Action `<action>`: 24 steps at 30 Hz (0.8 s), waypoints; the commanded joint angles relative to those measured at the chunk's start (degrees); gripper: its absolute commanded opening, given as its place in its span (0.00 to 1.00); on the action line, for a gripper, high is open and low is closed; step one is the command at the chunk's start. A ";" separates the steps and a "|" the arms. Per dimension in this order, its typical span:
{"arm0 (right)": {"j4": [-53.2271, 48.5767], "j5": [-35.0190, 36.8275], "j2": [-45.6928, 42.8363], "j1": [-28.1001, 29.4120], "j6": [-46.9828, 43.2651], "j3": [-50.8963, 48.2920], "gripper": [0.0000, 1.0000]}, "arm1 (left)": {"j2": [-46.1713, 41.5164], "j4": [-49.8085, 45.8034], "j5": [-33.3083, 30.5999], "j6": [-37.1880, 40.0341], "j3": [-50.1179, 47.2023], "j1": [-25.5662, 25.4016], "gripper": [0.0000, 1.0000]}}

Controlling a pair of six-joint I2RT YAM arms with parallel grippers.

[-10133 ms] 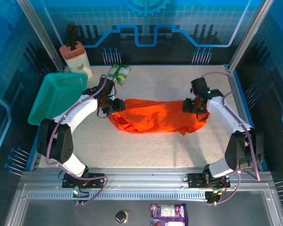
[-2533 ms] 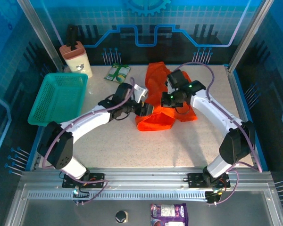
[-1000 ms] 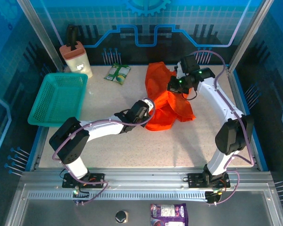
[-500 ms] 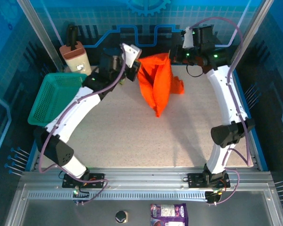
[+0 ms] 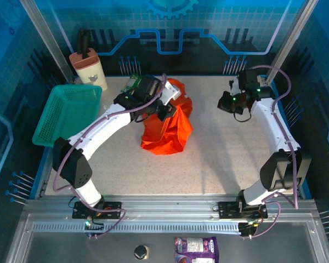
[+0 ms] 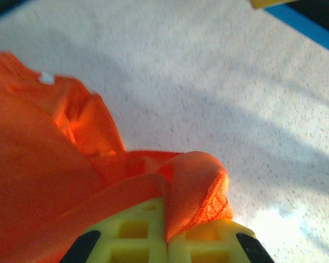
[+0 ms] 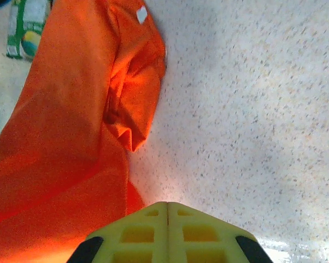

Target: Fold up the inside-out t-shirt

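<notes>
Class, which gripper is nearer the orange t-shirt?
Left. The left gripper is shut on a fold of the t-shirt; the right gripper is shut, empty, apart to its right.

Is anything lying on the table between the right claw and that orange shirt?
Nothing visible. Bare tabletop lies between the shut right gripper and the t-shirt. The left gripper is pinching the cloth.

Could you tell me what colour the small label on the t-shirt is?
The label is white; the right wrist view shows it best.
</notes>
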 commanded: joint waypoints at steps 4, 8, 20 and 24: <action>8.13 -6.38 -4.50 6.18 -0.11 -6.28 0.00 | 1.92 -2.85 -0.30 -4.40 5.14 0.05 0.00; 17.84 -4.76 -10.07 14.41 4.43 -15.93 0.06 | 2.51 -4.23 -3.40 -4.47 7.10 0.15 0.00; 71.73 24.52 -6.27 41.84 3.03 -39.77 0.12 | 1.58 -6.12 -4.14 -6.01 10.71 0.36 0.00; 79.48 30.01 4.21 41.62 2.79 -36.41 0.09 | -0.31 -6.66 -2.63 -7.02 10.61 0.31 0.00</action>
